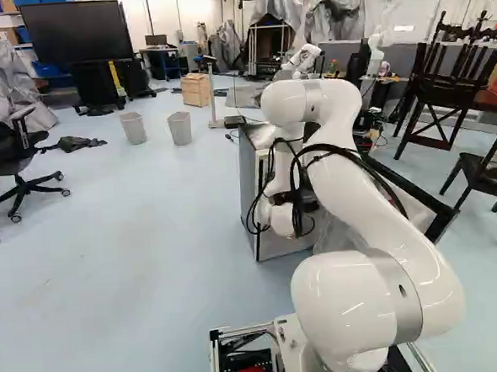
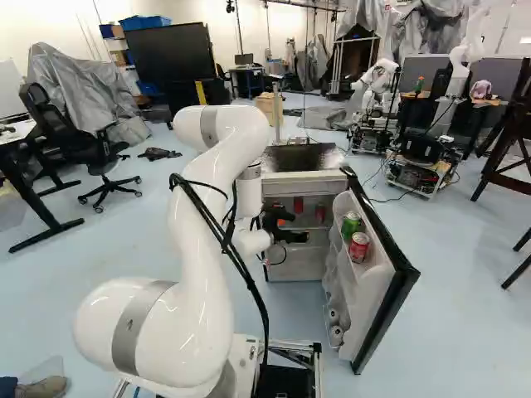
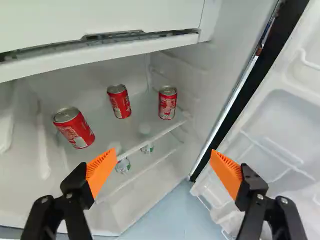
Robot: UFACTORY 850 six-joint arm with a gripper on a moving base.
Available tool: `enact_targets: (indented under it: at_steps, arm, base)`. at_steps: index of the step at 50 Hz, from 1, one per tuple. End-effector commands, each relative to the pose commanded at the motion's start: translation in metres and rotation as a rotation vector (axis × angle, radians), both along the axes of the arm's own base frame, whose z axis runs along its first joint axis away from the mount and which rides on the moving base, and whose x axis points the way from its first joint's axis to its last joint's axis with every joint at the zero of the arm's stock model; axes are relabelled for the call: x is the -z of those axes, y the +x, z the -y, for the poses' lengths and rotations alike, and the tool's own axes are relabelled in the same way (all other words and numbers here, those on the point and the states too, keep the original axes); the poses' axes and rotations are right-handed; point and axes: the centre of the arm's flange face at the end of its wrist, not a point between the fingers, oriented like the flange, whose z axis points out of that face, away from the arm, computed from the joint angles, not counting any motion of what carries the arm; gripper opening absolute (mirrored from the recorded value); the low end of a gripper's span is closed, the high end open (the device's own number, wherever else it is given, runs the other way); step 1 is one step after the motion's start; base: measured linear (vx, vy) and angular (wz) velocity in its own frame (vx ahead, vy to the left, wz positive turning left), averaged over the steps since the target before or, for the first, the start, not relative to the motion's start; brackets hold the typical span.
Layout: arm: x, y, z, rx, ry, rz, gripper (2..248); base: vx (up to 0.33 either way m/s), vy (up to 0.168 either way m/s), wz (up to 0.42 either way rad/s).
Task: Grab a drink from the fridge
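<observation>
Ok, L base view: arm (image 1: 389, 207) bent fwd & down toward fridge (image 1: 247, 190), prob so the wrist gets in low w/o hitting the top. Interior hidden from this side, can't tell contents.

R base view: fridge door (image 2: 369, 290) wide open, swung out to the side, which gives the arm a clear way in. Door rack has a green can (image 2: 351, 224) & a red can (image 2: 358, 246) next to it, held in by the rack's raised lip. Easy to see, but IMO the interior ones are the tgt, given where the arm's far end points.

Wrist view: gripper (image 3: 162, 154) released, fingers spread wide, nothing btwn them; gap looks set to take a can's body w/ margin. Tgt drinks are ahead, on the upper shelf (image 3: 142, 125): nearest can (image 3: 75, 130), middle can (image 3: 119, 101), door-side can (image 3: 167, 103). All stand apart from each other, so a finger should fit either side. Two more below that shelf, partly hidden by it: lower can (image 3: 122, 165), second lower can (image 3: 147, 148). Awkward picks, I'd skip.

Step now, my read: approach, no grasp yet, approx midway thru. Next: pick one, line up, go in level above the shelf edge, then close at mid-height. Risks: clipping the white compartment (image 3: 100, 52) overhead, snagging the door, or knocking a neighbor can. Smooth round metal, so centre it or it'll roll/slip; don't over-squeeze, could dent.
</observation>
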Motion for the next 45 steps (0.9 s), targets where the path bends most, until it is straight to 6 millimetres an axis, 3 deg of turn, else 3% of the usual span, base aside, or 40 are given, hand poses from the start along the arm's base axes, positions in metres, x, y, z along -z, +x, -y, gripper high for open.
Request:
enact_targets:
  at_steps: [45]
  arm:
    - [0.014,0.034,0.016,0.034,0.022,0.015,247]
  base:
    - [0.0,0.0,0.0]
